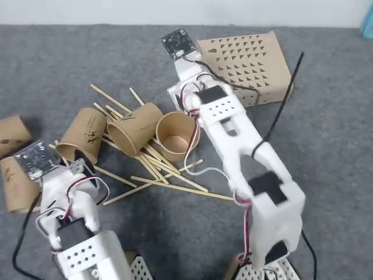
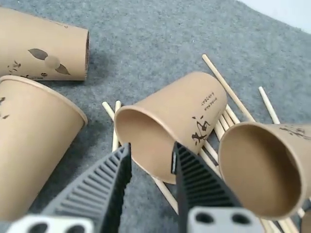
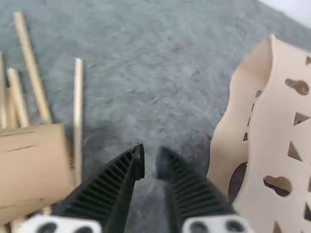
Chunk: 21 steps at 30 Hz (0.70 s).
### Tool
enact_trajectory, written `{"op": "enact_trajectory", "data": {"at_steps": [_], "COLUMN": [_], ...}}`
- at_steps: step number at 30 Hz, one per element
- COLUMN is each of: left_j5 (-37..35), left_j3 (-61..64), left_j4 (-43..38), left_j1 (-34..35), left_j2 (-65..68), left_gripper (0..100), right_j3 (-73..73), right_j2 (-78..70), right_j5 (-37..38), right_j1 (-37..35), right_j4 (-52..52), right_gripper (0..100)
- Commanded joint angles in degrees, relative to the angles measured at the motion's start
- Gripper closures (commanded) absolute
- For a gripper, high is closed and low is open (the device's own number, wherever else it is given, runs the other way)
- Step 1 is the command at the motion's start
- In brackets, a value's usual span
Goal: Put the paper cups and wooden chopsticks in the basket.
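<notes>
Our left gripper (image 2: 151, 148) hangs with jaws modestly apart and empty, lined up on the rim of a tipped cup (image 2: 184, 111), probably so it can pinch the wall. Other cups (image 1: 135, 127) lie across scattered chopsticks (image 1: 169, 185), and none are in the basket (image 1: 250, 64). Our right gripper (image 3: 150, 151), barely parted and empty, sits just beside the basket.

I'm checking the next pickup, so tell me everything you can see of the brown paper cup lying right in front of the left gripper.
The brown paper cup is tapered, with dark printed marks on its wall and a rolled rim. It lies on its side, empty, mouth toward the open left gripper, resting across wooden chopsticks on the grey carpet. A second tipped cup lies close beside it; whether they touch is unclear.
</notes>
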State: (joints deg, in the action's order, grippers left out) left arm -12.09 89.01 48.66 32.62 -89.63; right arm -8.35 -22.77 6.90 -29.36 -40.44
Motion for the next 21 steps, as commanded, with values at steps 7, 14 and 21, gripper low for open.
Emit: {"op": "enact_trajectory", "data": {"at_steps": [7, 14, 21], "left_j5": [0.62, 0.62, 0.62], "left_j3": [0.04, 0.13, 0.13], "left_j4": [-2.99, -3.08, -3.08], "left_j1": [-0.44, -1.93, -1.93], "left_j2": [-0.7, -0.7, -0.7], "left_gripper": [86, 86, 86], "right_j3": [-7.74, -7.47, -7.38], "right_j2": [-5.05, -0.48, 8.04], "right_j5": [1.23, 1.32, 1.32], "right_j1": [8.22, 16.31, 26.77], "right_j4": [-2.95, -12.53, -21.23], "right_gripper": [99.1, 99.1, 99.1]}}
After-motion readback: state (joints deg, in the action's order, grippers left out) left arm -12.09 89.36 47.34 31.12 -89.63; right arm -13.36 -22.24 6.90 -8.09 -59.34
